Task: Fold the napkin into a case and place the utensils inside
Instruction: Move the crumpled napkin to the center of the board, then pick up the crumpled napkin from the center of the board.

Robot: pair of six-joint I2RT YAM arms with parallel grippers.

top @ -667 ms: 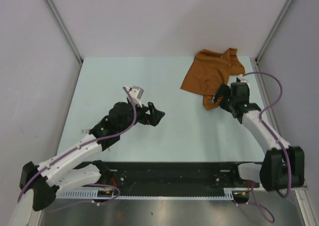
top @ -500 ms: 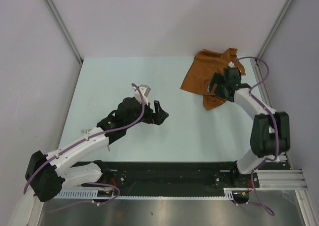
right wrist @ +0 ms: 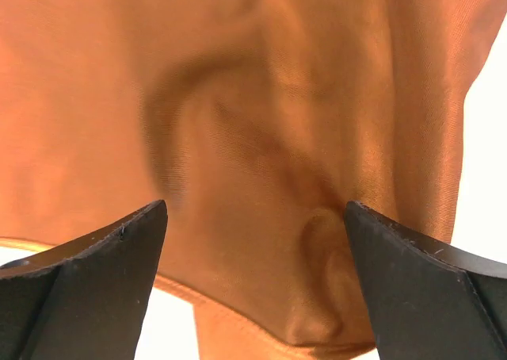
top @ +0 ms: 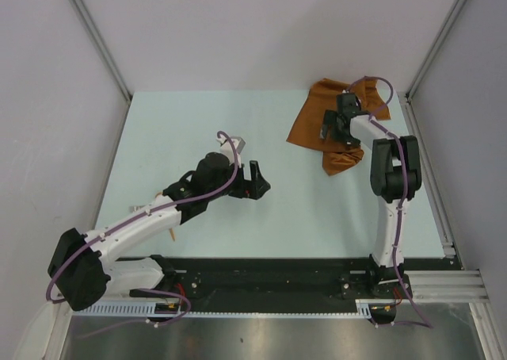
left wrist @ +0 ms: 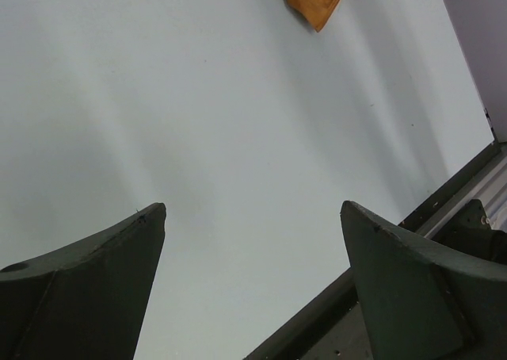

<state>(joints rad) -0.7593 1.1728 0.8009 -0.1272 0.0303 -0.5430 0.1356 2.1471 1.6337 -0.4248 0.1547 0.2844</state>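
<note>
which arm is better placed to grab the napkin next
Right. The right fingers stand open directly above the crumpled napkin, which fills that wrist view. The left fingers, also open, are over bare table near the middle, with only a napkin corner far off.

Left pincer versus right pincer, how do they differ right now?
The left pincer hangs over bare table near the middle; the right pincer is over the napkin at the far right. Between its fingers the left pincer sees only tabletop, with a napkin corner far off; the right pincer sees rumpled cloth close up. Both stand open, holding nothing.
</note>
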